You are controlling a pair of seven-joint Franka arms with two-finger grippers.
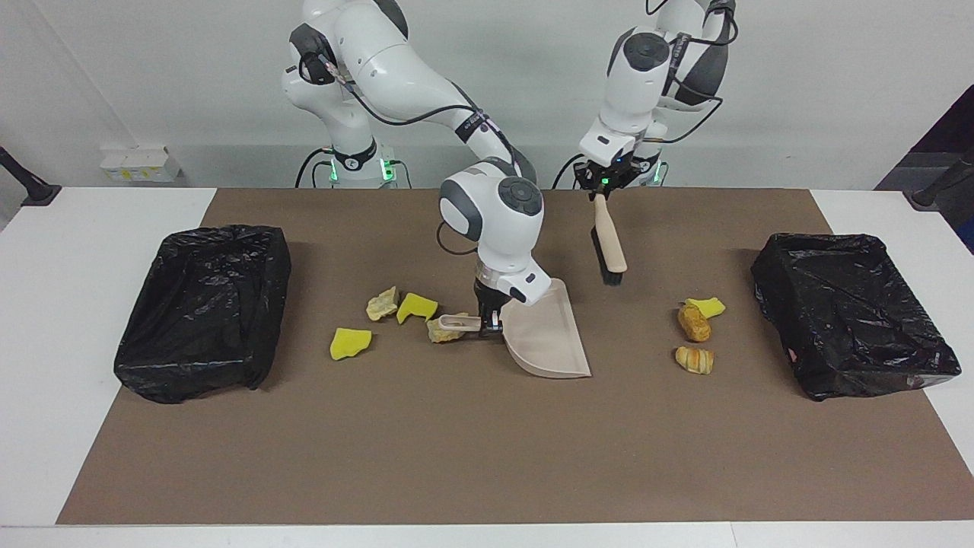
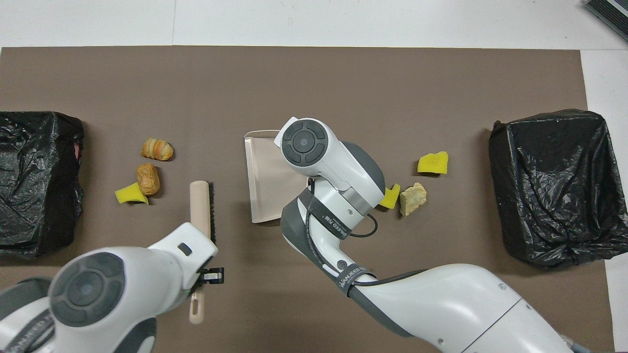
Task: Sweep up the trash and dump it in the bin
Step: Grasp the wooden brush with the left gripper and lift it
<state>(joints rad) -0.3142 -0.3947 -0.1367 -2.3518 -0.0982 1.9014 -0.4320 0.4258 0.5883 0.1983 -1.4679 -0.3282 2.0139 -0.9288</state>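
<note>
Facing view: trash [image 1: 447, 328] beside right hand [image 1: 489, 323]

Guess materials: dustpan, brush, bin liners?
Dustpan: likely beige plastic, with a smooth matte moulded tray. Brush: pale handle, plastic or light wood, hard to tell; dark bristles. Bin liners: thin black plastic film, crinkled and glossy.

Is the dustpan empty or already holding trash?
Empty: the dustpan shows a bare beige tray in both views, and every scrap lies on the mat.
</note>
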